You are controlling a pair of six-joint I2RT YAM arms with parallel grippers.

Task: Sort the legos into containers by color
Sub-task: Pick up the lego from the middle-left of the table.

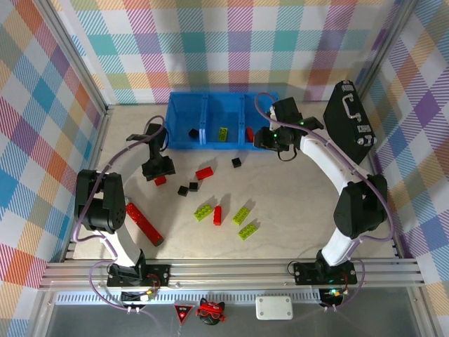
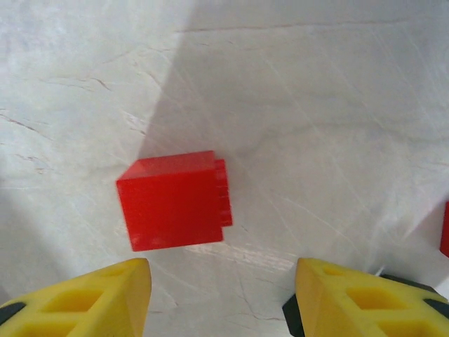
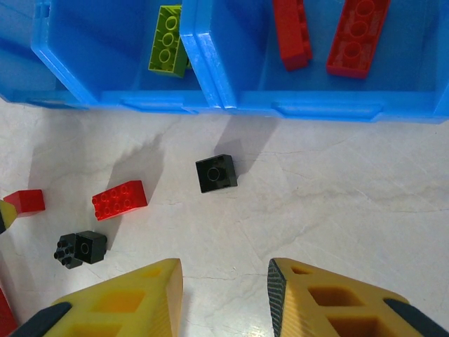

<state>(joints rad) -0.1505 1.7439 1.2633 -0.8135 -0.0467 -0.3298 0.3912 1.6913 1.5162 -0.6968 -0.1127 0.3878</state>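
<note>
Top external: containers (image 1: 203, 121) at table (image 1: 295, 203) far edge; loose legos (image 1: 217, 215) mid-table; left tool (image 1: 158, 170) over red lego (image 1: 161, 180).
Left wrist: left tool released, empty, red lego just ahead.
Right wrist: right tool (image 3: 224, 295) released, empty; black lego (image 3: 216, 173) ahead, near containers' front wall.

The containers (image 1: 210, 105) are set along the far edge of the table (image 1: 295, 210), about its middle, and the briefcase (image 1: 349, 121) is stood just right of them, toward the far right corner. Legos (image 1: 222, 133) are held in every bin: one left, one middle, two right. The rest are scattered over the table's middle, before the bins; the long bar (image 1: 144, 223) is laid toward the near left corner.
</note>
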